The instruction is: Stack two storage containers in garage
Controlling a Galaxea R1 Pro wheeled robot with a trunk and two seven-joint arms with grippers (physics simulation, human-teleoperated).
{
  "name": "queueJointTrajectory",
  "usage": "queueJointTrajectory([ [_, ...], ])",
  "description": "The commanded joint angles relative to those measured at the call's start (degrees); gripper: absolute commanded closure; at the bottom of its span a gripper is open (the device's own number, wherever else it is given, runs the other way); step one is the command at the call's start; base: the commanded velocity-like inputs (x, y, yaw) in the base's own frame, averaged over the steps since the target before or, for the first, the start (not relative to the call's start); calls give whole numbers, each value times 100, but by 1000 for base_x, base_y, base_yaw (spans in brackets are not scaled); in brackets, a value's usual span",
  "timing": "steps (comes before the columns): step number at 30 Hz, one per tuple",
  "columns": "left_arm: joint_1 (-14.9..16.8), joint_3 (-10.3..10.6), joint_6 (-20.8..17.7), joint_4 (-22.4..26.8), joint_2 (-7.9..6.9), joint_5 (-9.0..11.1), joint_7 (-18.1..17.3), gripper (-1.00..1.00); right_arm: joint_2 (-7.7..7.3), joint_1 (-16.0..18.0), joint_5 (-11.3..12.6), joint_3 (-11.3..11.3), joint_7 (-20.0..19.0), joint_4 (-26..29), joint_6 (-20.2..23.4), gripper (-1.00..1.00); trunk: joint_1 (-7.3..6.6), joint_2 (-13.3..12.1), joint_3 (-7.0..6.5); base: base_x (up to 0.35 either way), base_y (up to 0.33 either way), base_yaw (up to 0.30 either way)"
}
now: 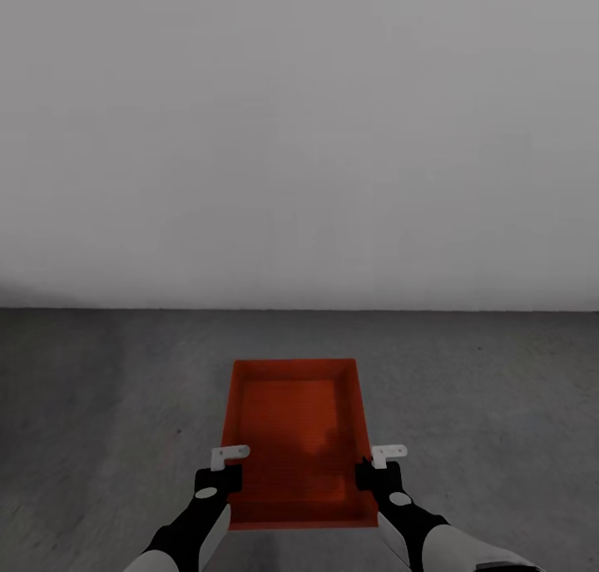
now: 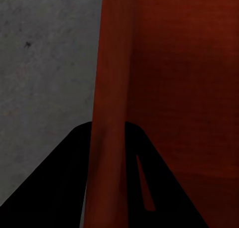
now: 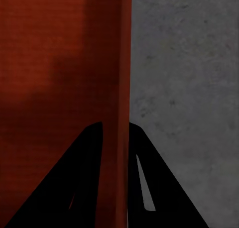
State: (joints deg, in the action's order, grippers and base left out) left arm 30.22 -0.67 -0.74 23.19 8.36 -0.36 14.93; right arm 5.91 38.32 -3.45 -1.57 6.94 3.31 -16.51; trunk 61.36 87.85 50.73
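Observation:
One red-orange storage container [image 1: 291, 422] lies lengthwise in front of me over the grey concrete floor [image 1: 100, 405] of the garage. My left gripper [image 1: 226, 480] is shut on its left side wall near the close end. My right gripper [image 1: 366, 476] is shut on the right side wall opposite. In the left wrist view the thin red wall [image 2: 107, 88] runs between the two black fingers [image 2: 59, 178] of the left gripper [image 2: 107, 133]. The right gripper [image 3: 116, 131] pinches the other wall [image 3: 122, 63] the same way. I cannot tell whether the box touches the floor.
A plain white wall [image 1: 299, 139] stands straight ahead, meeting the concrete a short way beyond the box. Bare concrete [image 3: 189, 88] spreads to both sides of the box.

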Motion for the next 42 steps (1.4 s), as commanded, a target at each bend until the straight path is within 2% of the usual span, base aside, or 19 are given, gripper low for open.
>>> queueJointTrajectory([
  [1,5,-216,-14,247,-45,-96,55,100,-2,0,27,123,45,-14,-19,100,22,44,23,0,0,-7],
  [42,6,-215,-21,238,-45,-96,55,100,-3,0,23,124,45,-15,-19,100,923,1688,759,0,0,0],
])
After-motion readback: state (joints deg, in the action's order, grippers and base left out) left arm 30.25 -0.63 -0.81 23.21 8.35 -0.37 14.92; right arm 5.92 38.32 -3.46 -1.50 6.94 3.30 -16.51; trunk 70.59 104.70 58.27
